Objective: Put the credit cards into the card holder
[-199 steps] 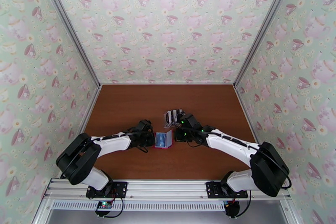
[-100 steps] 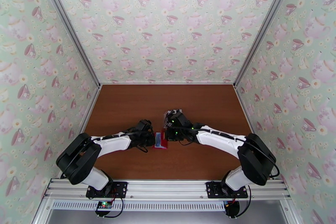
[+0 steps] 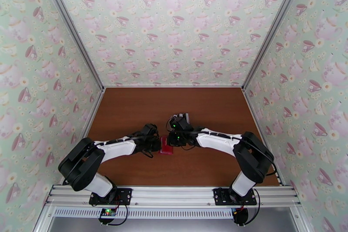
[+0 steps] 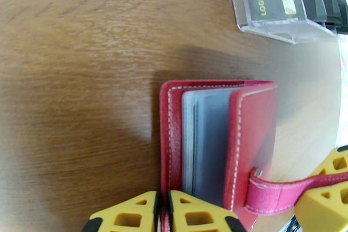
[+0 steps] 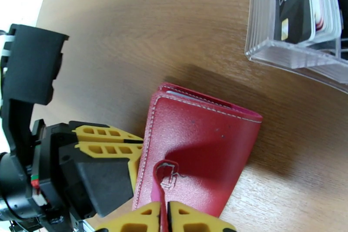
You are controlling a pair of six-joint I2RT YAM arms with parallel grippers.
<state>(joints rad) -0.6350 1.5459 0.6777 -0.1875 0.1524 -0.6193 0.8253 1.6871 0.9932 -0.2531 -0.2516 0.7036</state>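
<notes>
Two end effectors are working one object from opposite sides. The left end effector [image 4: 163, 216] is clenching the near edge of the card holder [image 4: 254, 132], its yellow fingers [image 4: 126, 215] nearly meeting with only the red back cover between them. The right end effector [image 5: 163, 219] is pinching the snap tab [image 5: 165, 176] just as tightly, the strap running from the front cover into its grip. The card holder is sitting low on the brown worktop [image 4: 78, 76] between the two arms, its front cover hanging half folded over the pale grey sleeves [image 4: 209, 141]; whether it is lying quite flat cannot be told. Beyond it, near but apart, a clear stand [image 4: 278, 30] is holding several credit cards [image 4: 265, 4] upright in its slots, black ones with gold chips in front and a white and pink one further back. The sleeves are showing a bluish grey tint, yet whether any cards are sitting inside them cannot be made out. By my reading, closing rather than loading is in hand. The next move is calling for the right side to draw the tab round the open edge and press the snap home, while the left is bracing the back cover so nothing is sliding or springing open.
</notes>
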